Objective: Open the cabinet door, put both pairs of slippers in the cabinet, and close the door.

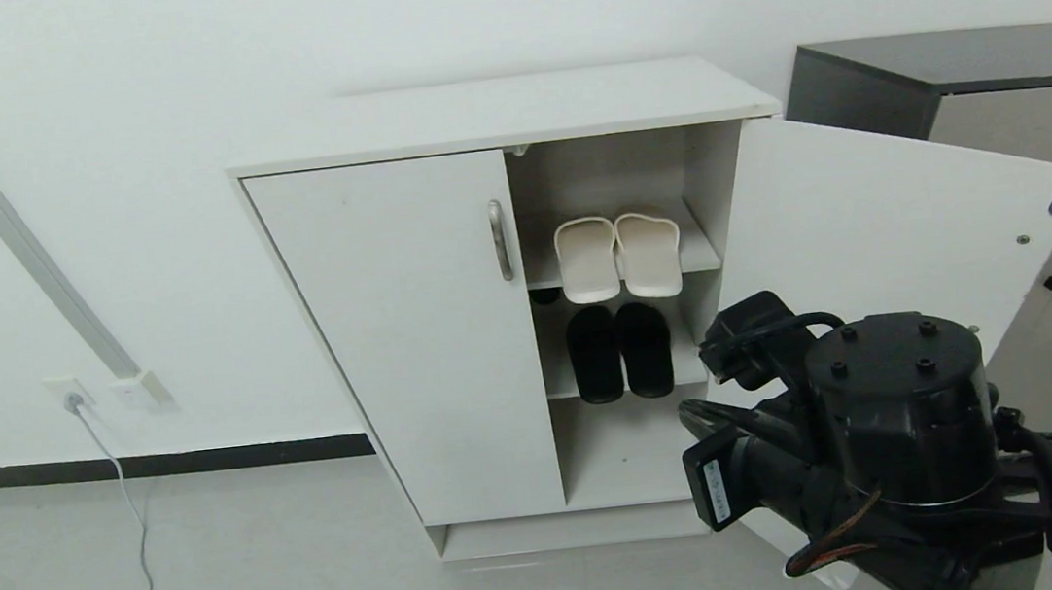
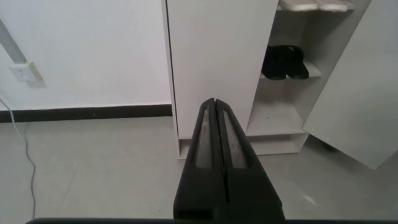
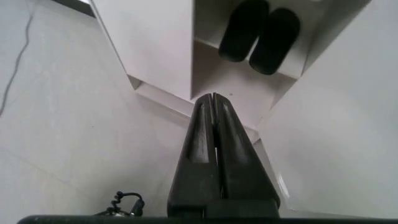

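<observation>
Slippers, one beige pair (image 1: 618, 256) and one black pair (image 1: 620, 352), sit in the cabinet (image 1: 507, 109); left claw (image 2: 214, 107), right claw (image 3: 212, 101) closed.

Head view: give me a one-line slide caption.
Cream slippers and black slippers sit on shelves in the cabinet, right door open, left door shut.

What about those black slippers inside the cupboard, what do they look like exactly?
The black slippers are a matching pair, plain matte black, seemingly rubber or foam. They lie flat, side by side and close together, on the middle shelf of the white cabinet, directly under a cream pair. Their near ends jut slightly past the shelf's front edge. Nothing rests on them.
</observation>
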Motion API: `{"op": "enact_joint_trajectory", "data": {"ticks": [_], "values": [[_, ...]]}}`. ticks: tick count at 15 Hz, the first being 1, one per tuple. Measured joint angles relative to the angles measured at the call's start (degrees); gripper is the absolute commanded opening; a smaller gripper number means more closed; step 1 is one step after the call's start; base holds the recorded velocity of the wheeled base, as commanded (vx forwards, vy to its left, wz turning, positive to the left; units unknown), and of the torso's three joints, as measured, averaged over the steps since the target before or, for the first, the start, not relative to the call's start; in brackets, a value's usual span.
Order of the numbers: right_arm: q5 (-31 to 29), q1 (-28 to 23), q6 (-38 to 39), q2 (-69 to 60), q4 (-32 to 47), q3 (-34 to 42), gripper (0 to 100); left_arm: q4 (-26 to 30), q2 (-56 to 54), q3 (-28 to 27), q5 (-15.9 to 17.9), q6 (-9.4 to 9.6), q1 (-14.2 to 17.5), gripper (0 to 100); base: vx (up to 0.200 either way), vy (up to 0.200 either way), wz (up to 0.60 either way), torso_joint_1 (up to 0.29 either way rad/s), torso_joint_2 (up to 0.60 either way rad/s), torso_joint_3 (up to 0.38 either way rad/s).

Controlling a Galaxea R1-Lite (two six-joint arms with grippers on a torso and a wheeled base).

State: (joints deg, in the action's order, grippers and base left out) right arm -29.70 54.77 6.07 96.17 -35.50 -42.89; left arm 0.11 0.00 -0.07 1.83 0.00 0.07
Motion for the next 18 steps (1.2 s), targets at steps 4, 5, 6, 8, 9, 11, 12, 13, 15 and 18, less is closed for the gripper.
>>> {"op": "enact_joint_trajectory", "data": {"ticks": [4,5,6,8,9,11,12,13,15,18], "values": [[0.0,0.0,0.0,0.0,0.1,0.0,0,0.0,0.0,0.0,0.0,0.00,0.0,0,0.000,0.000,0.00,0.150,-0.47,-0.331],[0.1,0.0,0.0,0.0,0.1,0.0,0,0.0,0.0,0.0,0.0,0.00,0.0,0,0.000,0.000,0.00,0.163,-0.48,-0.325],[0.0,0.0,0.0,0.0,0.1,0.0,0,0.0,0.0,0.0,0.0,0.00,0.0,0,0.000,0.000,0.00,0.168,-0.48,-0.315],[0.0,0.0,0.0,0.0,0.1,0.0,0,0.0,0.0,0.0,0.0,0.00,0.0,0,0.000,0.000,0.00,0.181,-0.49,-0.312],[0.0,0.0,0.0,0.0,0.1,0.0,0,0.0,0.0,0.0,0.0,0.00,0.0,0,0.000,0.000,0.00,0.193,-0.51,-0.320],[0.1,0.0,0.0,0.0,0.1,0.1,0,0.0,0.0,0.0,0.0,0.02,0.0,0,0.000,0.000,0.00,0.205,-0.51,-0.322],[0.1,0.0,0.1,0.0,0.0,0.1,0,0.0,0.0,0.0,0.0,0.00,0.0,0,0.000,0.000,0.00,0.203,-0.52,-0.305],[0.1,0.0,0.1,0.0,0.0,0.1,0,0.0,0.0,0.0,0.0,0.00,0.0,0,0.000,0.000,0.00,0.222,-0.52,-0.315],[0.1,0.0,0.1,-0.1,0.0,0.3,0,0.0,0.0,0.0,0.0,0.00,0.0,0,0.000,0.000,0.00,0.220,-0.53,-0.322],[0.4,-0.4,0.0,-0.2,0.0,0.5,0,0.0,0.0,0.0,0.0,0.00,0.0,0,0.000,0.000,0.00,0.235,-0.56,-0.321]]}}
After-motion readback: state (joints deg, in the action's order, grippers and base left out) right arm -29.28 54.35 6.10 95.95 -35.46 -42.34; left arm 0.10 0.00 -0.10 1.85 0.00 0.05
